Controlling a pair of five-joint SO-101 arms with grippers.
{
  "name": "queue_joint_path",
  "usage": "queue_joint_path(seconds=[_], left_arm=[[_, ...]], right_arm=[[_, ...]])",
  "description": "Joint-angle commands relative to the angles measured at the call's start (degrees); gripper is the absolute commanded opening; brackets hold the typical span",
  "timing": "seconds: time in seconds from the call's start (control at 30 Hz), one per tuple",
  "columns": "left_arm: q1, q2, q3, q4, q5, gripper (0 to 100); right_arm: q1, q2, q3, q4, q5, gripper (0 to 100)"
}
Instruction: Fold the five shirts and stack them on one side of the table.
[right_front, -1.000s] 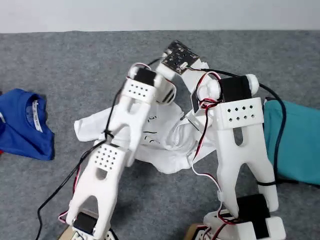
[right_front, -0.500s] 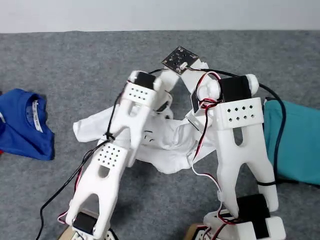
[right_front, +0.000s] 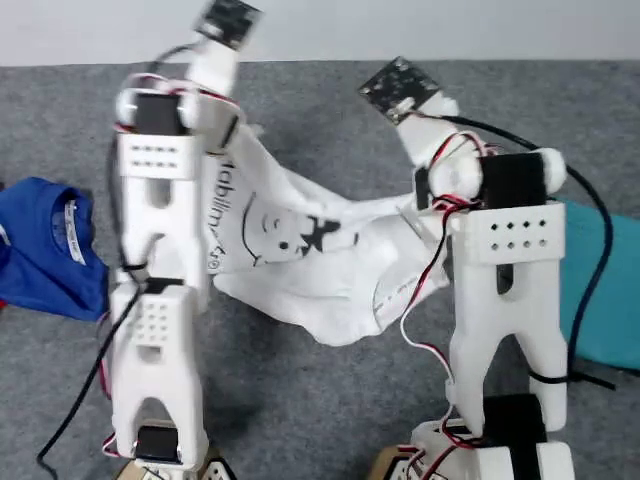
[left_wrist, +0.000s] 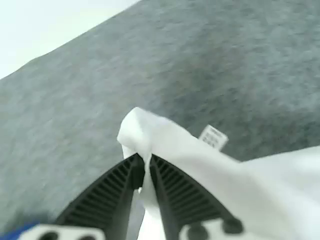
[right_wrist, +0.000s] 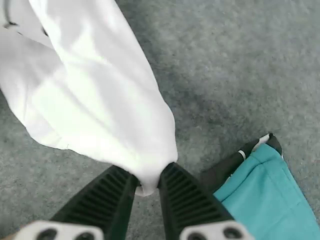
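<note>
We hold the white shirt (right_front: 300, 250) stretched over mid-table — left gripper (left_wrist: 142, 165) clamped on one edge, right gripper (right_wrist: 149, 181) pinched tight on another — likely to spread it flat for folding. Wrist views give us each bite; the high view gives the printed front, blue shirt (right_front: 50, 250) aside.

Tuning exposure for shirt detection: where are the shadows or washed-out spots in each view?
High view: even light, the white shirt keeps its print visible, with soft shadow on the table along its near edge. Left wrist view: a pale washed-out corner beyond the table, and the shirt is bright at the pinched fold. Right wrist view: a bright patch mid-shirt, greyer toward the pinched end.
</note>
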Motion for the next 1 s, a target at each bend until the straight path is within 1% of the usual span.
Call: queue_joint_path(seconds=[0.0, 0.17, 0.27, 0.33, 0.4, 0.5, 0.6, 0.7, 0.87, 0.97], left_arm=[[-3.0, -12.9, 16.4, 1.5, -3.3, 0], [-4.7, -27.6, 48.0, 1.4, -8.4, 0], [-4.4, -34.1, 65.6, 1.1, -11.7, 0], [-3.9, -36.2, 75.3, -0.2, -13.4, 1], [-4.1, -37.6, 81.5, -0.9, -15.6, 3], [-6.2, -40.1, 83.2, -1.2, -15.6, 9], [-7.8, -43.9, 80.7, -1.0, -15.7, 14], [-7.6, -46.9, 78.5, -1.0, -15.8, 18], [-6.6, -48.0, 77.2, -1.3, -15.8, 20], [-5.9, -47.3, 77.6, -3.0, -15.5, 20]], right_arm=[[0.0, -2.3, -3.4, -0.7, 2.8, 1.0], [-5.4, -0.9, -3.2, -0.7, 3.7, 1.0], [-8.7, 2.3, -2.9, -0.6, 3.7, 1.0], [-10.4, 5.1, -2.9, -0.7, 3.7, 1.0], [-11.9, 7.2, -3.0, -0.7, 3.7, 1.0], [-12.5, 8.7, -3.0, -0.7, 3.7, 1.0], [-12.5, 9.0, -3.0, -0.7, 3.7, 1.0], [-12.5, 9.0, -3.0, -0.7, 3.7, 1.0], [-12.5, 8.7, -3.0, -0.6, 3.4, 1.0], [-12.4, 8.7, -3.0, -0.1, 3.3, 1.0]])
